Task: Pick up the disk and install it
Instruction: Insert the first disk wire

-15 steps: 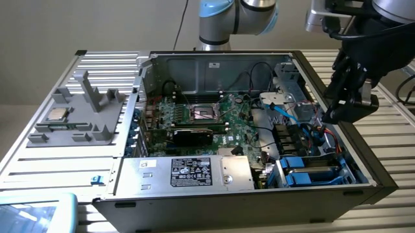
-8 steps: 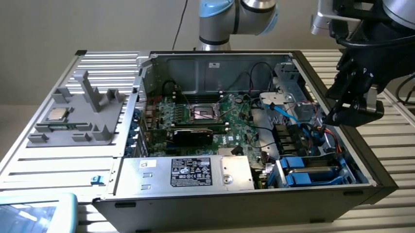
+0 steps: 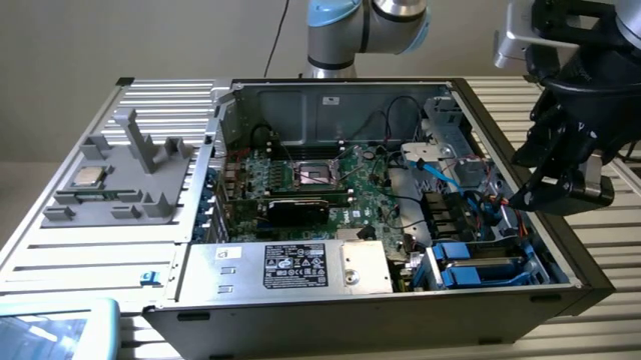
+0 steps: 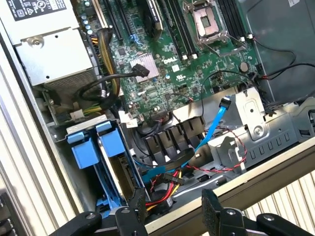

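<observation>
1. Blue plastic is the giveaway here: the disk (image 4: 89,156) in its bright carrier is sitting in the drive bay in a corner of the open case (image 3: 573,264), just beside the power supply (image 3: 300,264).
2. It looks to be standing on edge in that bay, with the carrier's end tabs poking out toward the wrist camera. I can't tell whether it's clicked all the way home, but it's clearly down in the slot and not lying loose anywhere.
3. The gripper (image 4: 174,202) is spread wide and has nothing in it. The two black fingers (image 4: 211,210) have only the case rim and some cabling showing in the gap between them.
4. In the exterior view the gripper hangs over the case's side wall at that view's right, up above the rim and not touching anything.
5. The key geometry: the disk is lower than the gripper, inside the case, off toward the exterior view's left and nearer that camera. They're near each other but apart.
6. My read is that the carrier's long axis runs roughly from the power supply side across toward the wall the gripper is hovering over.
</observation>
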Robot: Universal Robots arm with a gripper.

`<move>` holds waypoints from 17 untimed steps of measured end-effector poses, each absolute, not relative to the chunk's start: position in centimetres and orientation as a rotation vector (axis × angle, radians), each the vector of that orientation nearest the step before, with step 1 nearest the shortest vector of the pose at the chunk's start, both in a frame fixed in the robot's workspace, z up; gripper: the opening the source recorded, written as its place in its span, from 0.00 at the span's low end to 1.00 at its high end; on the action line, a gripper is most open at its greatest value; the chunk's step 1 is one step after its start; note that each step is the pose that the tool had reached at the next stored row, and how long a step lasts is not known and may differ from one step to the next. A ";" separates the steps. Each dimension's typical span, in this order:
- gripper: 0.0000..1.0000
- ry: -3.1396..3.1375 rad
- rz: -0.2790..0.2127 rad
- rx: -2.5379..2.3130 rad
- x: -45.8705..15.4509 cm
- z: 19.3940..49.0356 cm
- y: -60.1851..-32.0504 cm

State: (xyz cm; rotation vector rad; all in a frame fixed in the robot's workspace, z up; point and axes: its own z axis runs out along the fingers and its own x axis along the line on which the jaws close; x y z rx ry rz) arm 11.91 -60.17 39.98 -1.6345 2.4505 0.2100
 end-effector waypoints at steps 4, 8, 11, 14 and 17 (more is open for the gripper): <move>0.58 2.445 0.227 -1.648 11.9 40.0 -60.4; 0.58 2.420 0.236 -1.684 11.9 40.0 -60.4; 0.58 2.416 0.238 -1.689 11.9 40.0 -61.1; 0.58 2.412 0.246 -1.686 11.9 40.0 -62.2; 0.58 2.407 0.258 -1.682 12.0 40.0 -63.2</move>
